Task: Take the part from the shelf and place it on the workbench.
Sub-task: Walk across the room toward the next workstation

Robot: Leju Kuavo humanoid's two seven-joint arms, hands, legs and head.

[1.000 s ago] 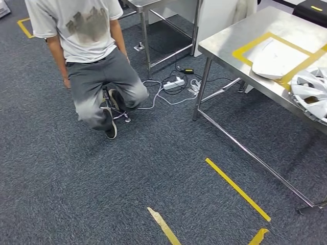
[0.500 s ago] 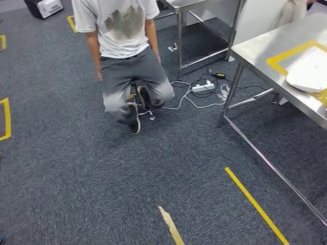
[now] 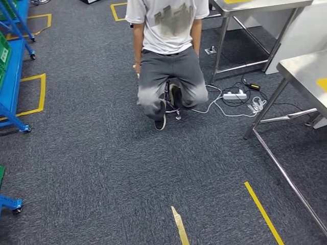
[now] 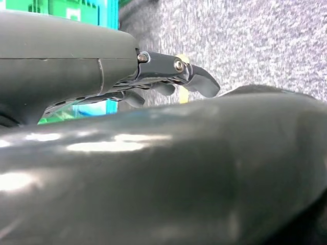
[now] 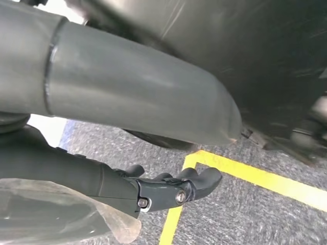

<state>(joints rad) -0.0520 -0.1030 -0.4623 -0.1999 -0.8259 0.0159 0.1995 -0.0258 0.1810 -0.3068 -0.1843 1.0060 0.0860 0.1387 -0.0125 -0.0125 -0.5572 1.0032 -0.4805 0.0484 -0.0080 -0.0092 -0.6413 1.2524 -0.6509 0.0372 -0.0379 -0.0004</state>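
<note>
Head view: blue shelf [image 3: 12, 76] ahead-left; our left hand [image 4: 169, 76] and right hand [image 5: 169, 189] hang slack, fingers extended, holding nothing, pending the pick.

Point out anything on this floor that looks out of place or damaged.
A loose strip of tan tape lies askew on the carpet with a ragged end, unlike the neat yellow floor line. White cables and a power strip sprawl tangled beside the crouching person.

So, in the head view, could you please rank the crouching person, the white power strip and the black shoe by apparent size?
1. Crouching person, by far the largest.
2. White power strip.
3. Black shoe, looks close to the strip; the ranking is unsure.
</note>
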